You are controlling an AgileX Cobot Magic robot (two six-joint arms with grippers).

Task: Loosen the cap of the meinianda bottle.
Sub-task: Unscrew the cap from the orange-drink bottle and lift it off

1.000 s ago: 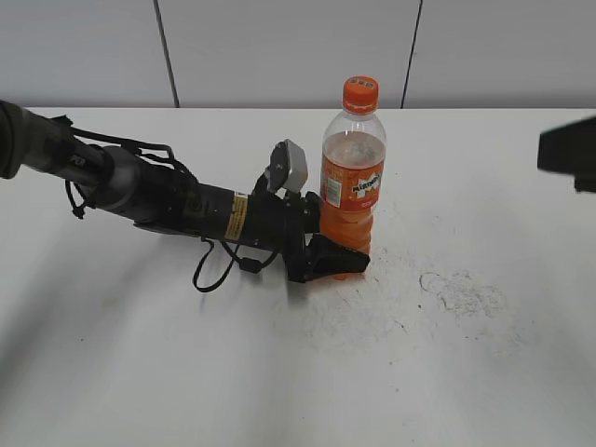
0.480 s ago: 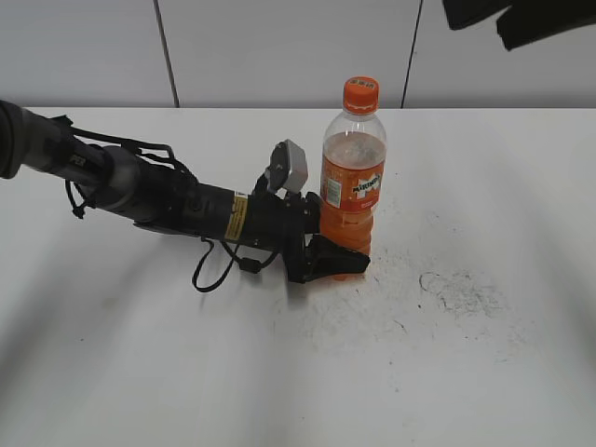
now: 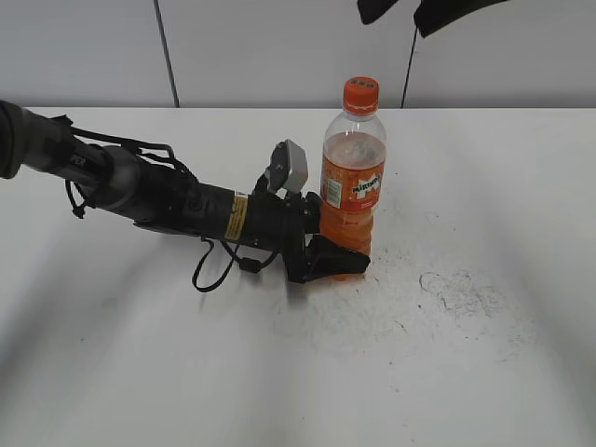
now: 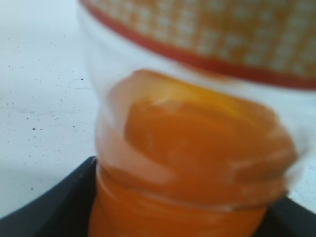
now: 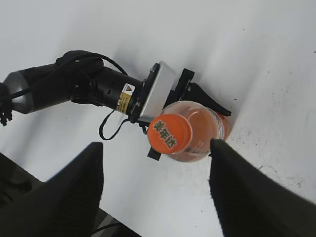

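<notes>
The bottle (image 3: 353, 191) stood upright at frame centre on the table (image 3: 484, 372), its base clamped by the left gripper (image 3: 333, 257). The right gripper (image 5: 153, 185) hung wide open above the cap (image 5: 170, 132), holding nothing.

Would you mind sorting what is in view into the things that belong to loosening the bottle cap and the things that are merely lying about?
Belongs to the job:
- cap
- meinianda bottle
- left gripper, shut on the bottle's lower part
- right gripper, open above the cap

Merely there:
- white table, scuffed with dark marks
- nothing else loose is visible
</notes>
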